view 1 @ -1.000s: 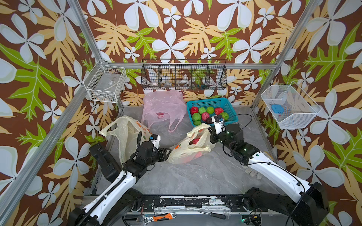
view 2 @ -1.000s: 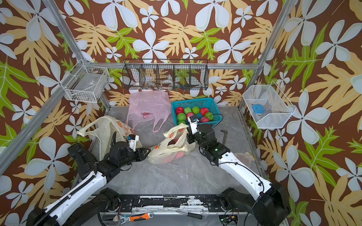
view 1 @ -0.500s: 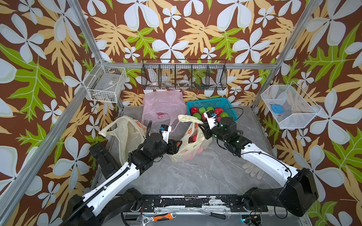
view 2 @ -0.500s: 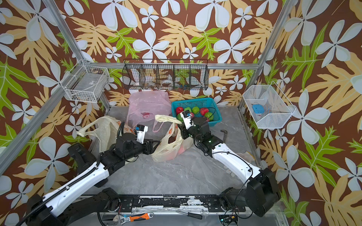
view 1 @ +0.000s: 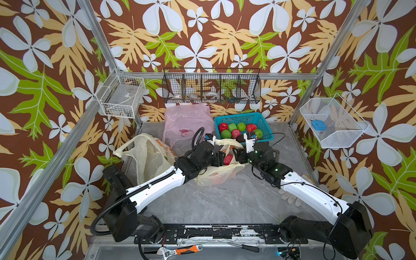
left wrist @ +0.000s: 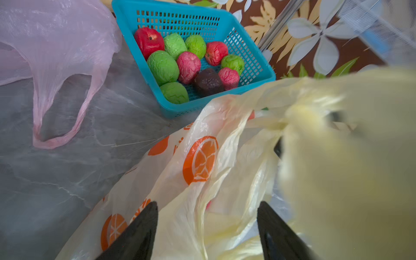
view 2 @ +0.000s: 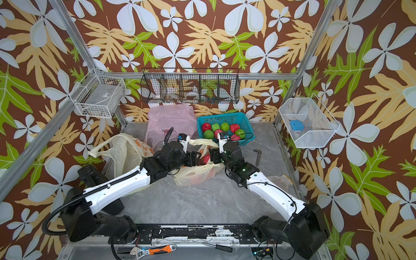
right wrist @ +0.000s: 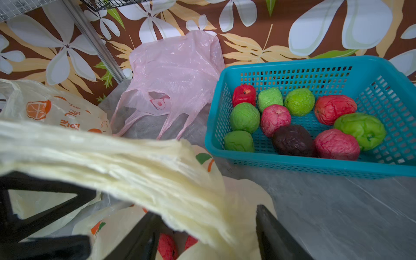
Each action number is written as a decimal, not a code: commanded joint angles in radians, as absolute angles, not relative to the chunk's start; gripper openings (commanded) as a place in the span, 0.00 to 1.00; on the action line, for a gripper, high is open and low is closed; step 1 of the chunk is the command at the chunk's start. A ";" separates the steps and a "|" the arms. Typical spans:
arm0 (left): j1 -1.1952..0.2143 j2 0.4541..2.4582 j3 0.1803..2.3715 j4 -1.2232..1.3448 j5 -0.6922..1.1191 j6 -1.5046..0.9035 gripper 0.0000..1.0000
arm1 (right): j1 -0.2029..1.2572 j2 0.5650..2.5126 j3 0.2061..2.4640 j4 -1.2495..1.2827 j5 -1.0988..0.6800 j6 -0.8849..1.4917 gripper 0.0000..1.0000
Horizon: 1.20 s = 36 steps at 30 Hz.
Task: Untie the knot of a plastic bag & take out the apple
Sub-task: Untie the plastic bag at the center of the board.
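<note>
The cream plastic bag (view 1: 216,175) with orange prints stands mid-table. A red apple (view 1: 228,159) shows through its mouth in both top views, and red fruit (right wrist: 165,246) shows under the right jaws. A twisted strip of the bag's handles (view 1: 227,142) stretches across the top between the two wrists. I cannot tell whether the knot holds. My left gripper (view 1: 221,157) is open at the bag's left side, with loose plastic (left wrist: 202,180) between its jaws (left wrist: 207,207). My right gripper (view 1: 236,155) is open at the right side, the handle strip (right wrist: 135,166) crossing above its jaws (right wrist: 207,216).
Behind the bag stands a teal basket (view 1: 238,116) with several red and green apples. A pink bag (view 1: 186,119) lies at the back, and another cream bag (view 1: 144,155) at the left. A glove (view 1: 290,198) and a hex key (view 2: 257,156) lie to the right.
Both grippers have opened. The left arm has reached right and further back to the bag's mouth. The bag, lifted half a second ago, has sunk only a little.
</note>
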<state>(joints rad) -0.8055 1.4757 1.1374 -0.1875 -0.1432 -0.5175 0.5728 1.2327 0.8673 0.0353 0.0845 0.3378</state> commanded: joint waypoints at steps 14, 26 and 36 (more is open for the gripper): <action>-0.902 1.661 1.170 -0.527 -0.651 -0.605 0.42 | 0.539 1.288 0.712 0.142 0.217 0.253 0.51; -0.898 1.227 0.779 -0.186 -0.336 -0.639 0.00 | 0.454 1.380 0.906 0.040 0.031 0.263 0.65; -0.897 1.220 0.788 -0.102 -0.293 -0.561 0.00 | 0.454 1.009 0.887 -0.350 -0.043 0.329 0.70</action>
<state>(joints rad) -0.8993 1.2091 0.7788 -0.1413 -0.3038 -0.6052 0.4549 1.0508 0.8566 -0.1993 -0.0277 0.3191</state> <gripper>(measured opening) 0.065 0.697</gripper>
